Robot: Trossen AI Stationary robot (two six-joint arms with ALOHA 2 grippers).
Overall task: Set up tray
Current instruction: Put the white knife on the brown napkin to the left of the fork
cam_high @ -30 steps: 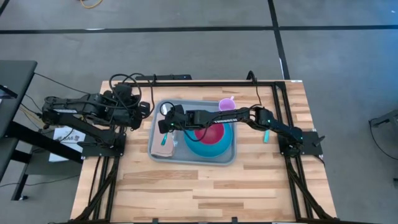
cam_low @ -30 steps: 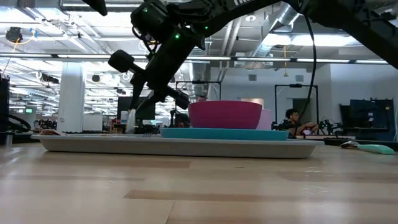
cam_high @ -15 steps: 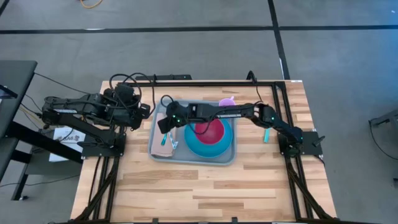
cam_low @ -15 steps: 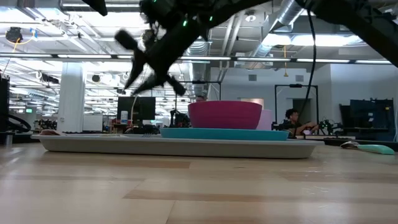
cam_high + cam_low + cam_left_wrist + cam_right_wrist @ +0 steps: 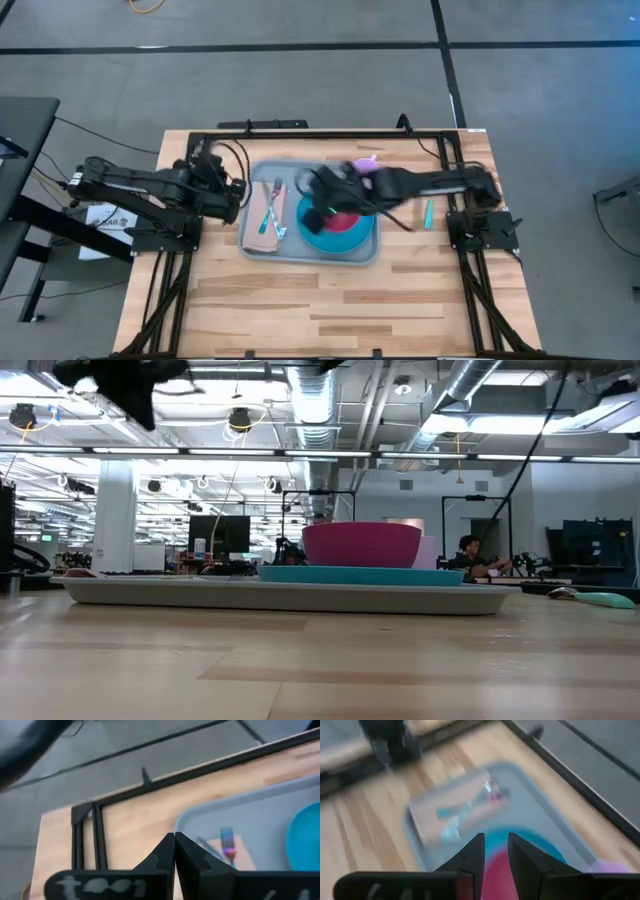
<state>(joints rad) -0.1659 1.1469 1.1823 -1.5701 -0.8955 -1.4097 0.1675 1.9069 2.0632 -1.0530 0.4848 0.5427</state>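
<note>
The pale grey-blue tray (image 5: 300,257) (image 5: 280,595) (image 5: 260,815) (image 5: 520,795) lies flat on the wooden table. On its left end lies a beige napkin (image 5: 262,228) (image 5: 427,815) with a fork (image 5: 276,203) (image 5: 227,845) and a teal utensil (image 5: 266,216) (image 5: 451,812) on top. A blue plate (image 5: 350,242) (image 5: 360,573) bears a magenta bowl (image 5: 345,215) (image 5: 362,543). My right gripper (image 5: 312,195) (image 5: 495,842) hovers, blurred, over the plate's left edge, narrowly open and holding nothing. My left gripper (image 5: 240,195) (image 5: 174,837) is shut beside the tray's left rim.
A lilac cup (image 5: 366,166) (image 5: 428,550) stands at the tray's far rim. A teal utensil (image 5: 427,213) (image 5: 600,599) lies on the table right of the tray. A black frame (image 5: 300,133) borders the table. Bare wood lies along the near side (image 5: 320,310).
My right gripper has drawn back fast from over the napkin toward the table's right, now above the plate and bowl, and has risen out of the low view. The fork and teal utensil stay on the napkin. My left arm has shifted closer to the tray's left rim.
</note>
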